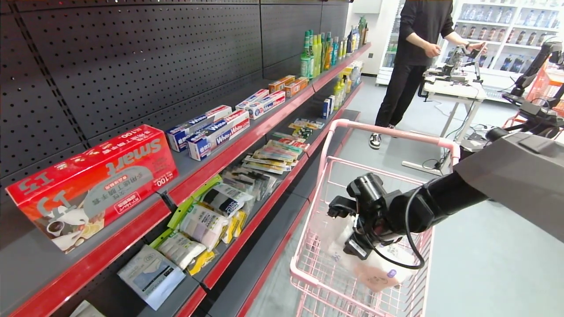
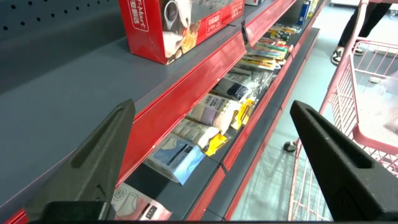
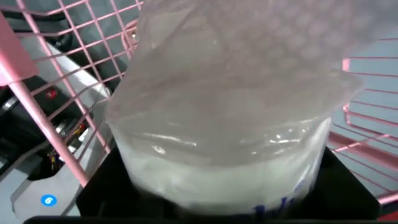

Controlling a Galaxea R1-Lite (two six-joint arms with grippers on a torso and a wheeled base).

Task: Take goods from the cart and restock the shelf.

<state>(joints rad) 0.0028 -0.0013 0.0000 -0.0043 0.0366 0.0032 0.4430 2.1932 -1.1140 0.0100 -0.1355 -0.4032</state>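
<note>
Right gripper [image 3: 221, 186] down in the pink cart [image 1: 392, 132] clasps a clear bag [image 3: 230, 118]; its white contents are too blurred to identify. Left gripper [image 2: 211, 106] splayed wide beside the shelf [image 2: 186, 81].

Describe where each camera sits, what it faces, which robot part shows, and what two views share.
Head view: on the robot's head, looking forward and down at the shelf and pink cart; right arm in the cart.
Left wrist view: on the left wrist, facing along the shelf; the left gripper shows, fingers apart.
Right wrist view: on the right wrist, facing a plastic bag in the cart; the right gripper flanks it.
Shared: head and left wrist views both show the red box.
</note>
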